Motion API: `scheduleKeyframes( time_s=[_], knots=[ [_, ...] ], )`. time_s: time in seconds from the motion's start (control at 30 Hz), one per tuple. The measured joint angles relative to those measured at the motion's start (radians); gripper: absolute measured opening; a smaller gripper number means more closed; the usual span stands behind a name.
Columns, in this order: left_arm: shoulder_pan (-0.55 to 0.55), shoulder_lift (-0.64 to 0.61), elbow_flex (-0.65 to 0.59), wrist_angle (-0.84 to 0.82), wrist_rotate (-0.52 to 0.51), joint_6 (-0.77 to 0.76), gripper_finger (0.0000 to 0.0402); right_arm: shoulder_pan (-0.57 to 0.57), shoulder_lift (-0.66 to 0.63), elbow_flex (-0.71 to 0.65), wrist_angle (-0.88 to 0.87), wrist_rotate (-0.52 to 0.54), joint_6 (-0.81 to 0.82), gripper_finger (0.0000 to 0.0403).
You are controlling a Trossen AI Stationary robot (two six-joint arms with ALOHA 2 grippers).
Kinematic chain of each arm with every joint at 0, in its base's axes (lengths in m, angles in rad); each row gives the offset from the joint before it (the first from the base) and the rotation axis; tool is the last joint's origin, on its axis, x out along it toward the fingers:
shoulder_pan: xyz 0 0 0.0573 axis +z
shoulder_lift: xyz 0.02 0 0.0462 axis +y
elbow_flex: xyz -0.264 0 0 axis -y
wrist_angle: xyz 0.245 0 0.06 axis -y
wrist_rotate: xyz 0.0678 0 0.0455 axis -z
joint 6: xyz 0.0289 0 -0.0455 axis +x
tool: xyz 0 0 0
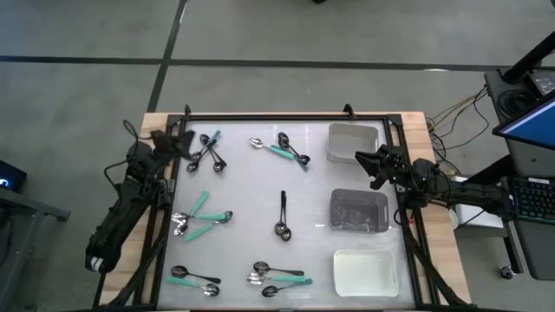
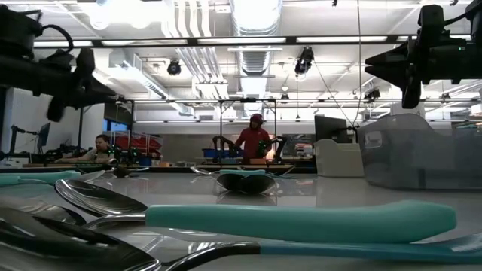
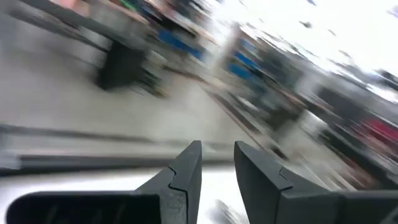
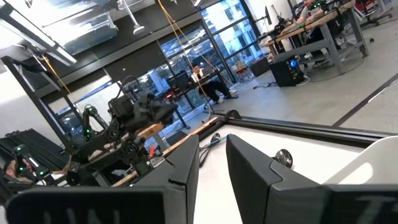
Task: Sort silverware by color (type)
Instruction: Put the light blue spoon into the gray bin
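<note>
A teal-handled spoon (image 2: pixel 301 222) lies closest in the low view, with more silverware spread over the white counter (image 1: pixel 251 199). In the high view, clusters of spoons sit at the near edge (image 1: pixel 277 277), at the left-middle (image 1: pixel 198 218), and two black spoons lie together at the centre. Further back are two more groups (image 1: pixel 208 152) and (image 1: pixel 282 149). Three trays line the right side: a white tray (image 1: pixel 366 271) nearest, a grey tray (image 1: pixel 358 211) in the middle, another grey tray (image 1: pixel 353 143) farthest. The left end effector (image 1: pixel 178 143) hovers at the far left corner, fingers (image 3: pixel 186 168) slightly parted, pinching nothing. The right end effector (image 1: pixel 364 160) hangs beside the farthest tray, fingers (image 4: pixel 186 168) likewise a little apart and empty. A person (image 2: pixel 254 139) stands in the room beyond.
</note>
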State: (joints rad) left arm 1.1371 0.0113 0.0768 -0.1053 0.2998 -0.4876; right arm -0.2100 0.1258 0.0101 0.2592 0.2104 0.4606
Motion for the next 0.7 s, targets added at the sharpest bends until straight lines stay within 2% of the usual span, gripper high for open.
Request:
scheduleKeyframes(
  time_s=[0.1,0.27,0.57,0.7],
  knots=[
    [-0.013,0.005,-0.001,-0.007,0.085,-0.041,0.0078,0.000,0.000,0.000,0.000,0.000,0.000,0.0073],
    [-0.061,0.009,0.000,0.072,0.080,-0.106,0.0078,0.000,0.000,0.000,0.000,0.000,0.000,0.0073],
    [-0.180,0.011,0.002,0.343,0.076,-0.098,0.0078,0.000,0.000,0.000,0.000,0.000,0.000,0.0073],
    [-0.231,0.013,0.001,0.366,0.076,-0.070,0.0078,0.000,0.000,0.000,0.000,0.000,0.000,0.0073]
  ],
)
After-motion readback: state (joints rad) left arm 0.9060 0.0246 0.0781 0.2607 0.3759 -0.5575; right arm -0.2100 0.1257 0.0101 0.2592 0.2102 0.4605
